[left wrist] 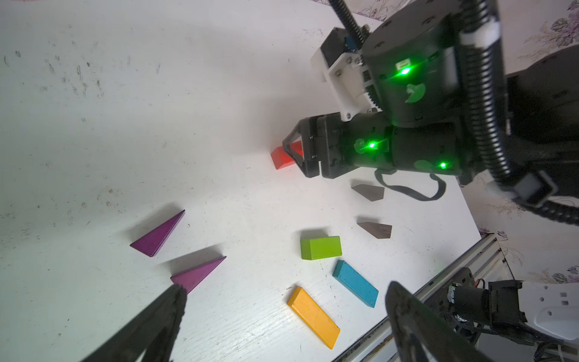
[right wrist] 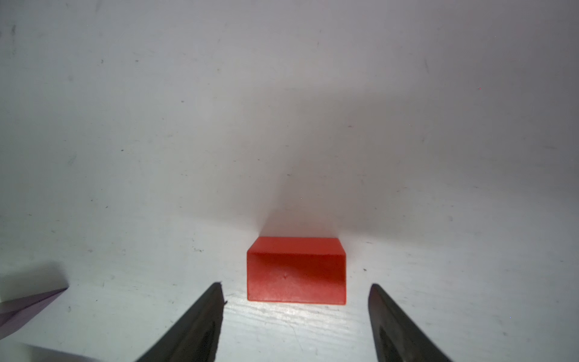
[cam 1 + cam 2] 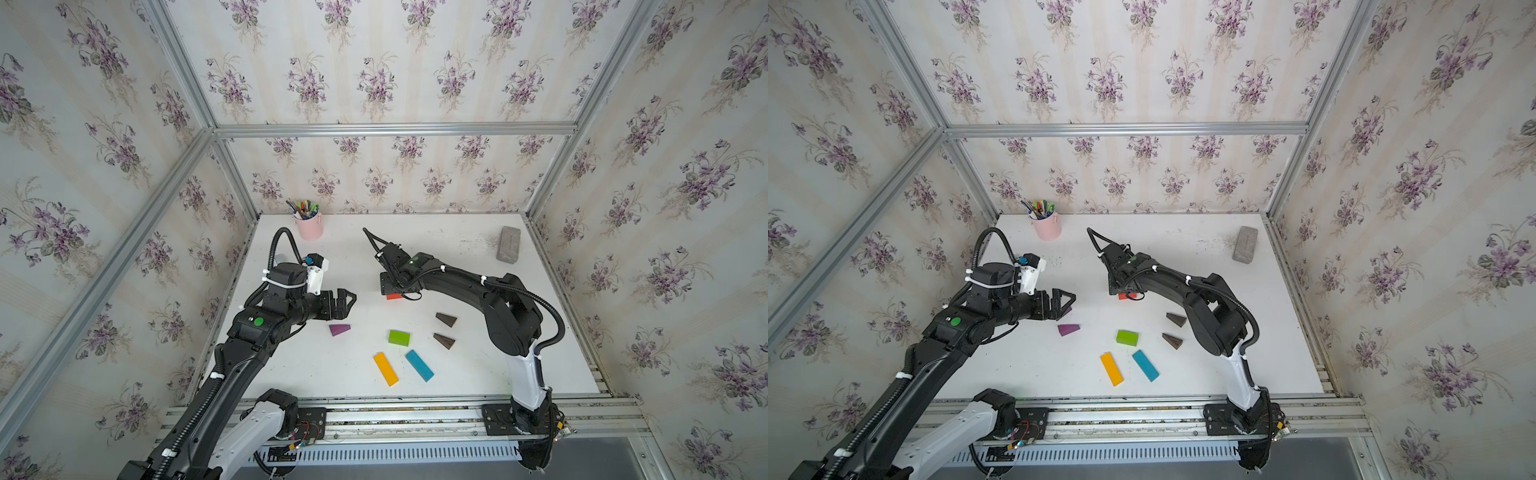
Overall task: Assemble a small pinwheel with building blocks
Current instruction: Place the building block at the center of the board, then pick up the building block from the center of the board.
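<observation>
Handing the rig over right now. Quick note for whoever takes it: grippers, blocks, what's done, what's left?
Left gripper: open, empty, above the two flat purple wedges.
Right gripper: open, low at the short red brick, jaws apart on either side of it, not gripping.
Blocks: all eight lie apart on the white table. The short green brick, long yellow bar, long blue bar and two dark-brown wedges lie nearer the arm bases.
Done: no blocks joined.
Left: the whole pinwheel.
</observation>
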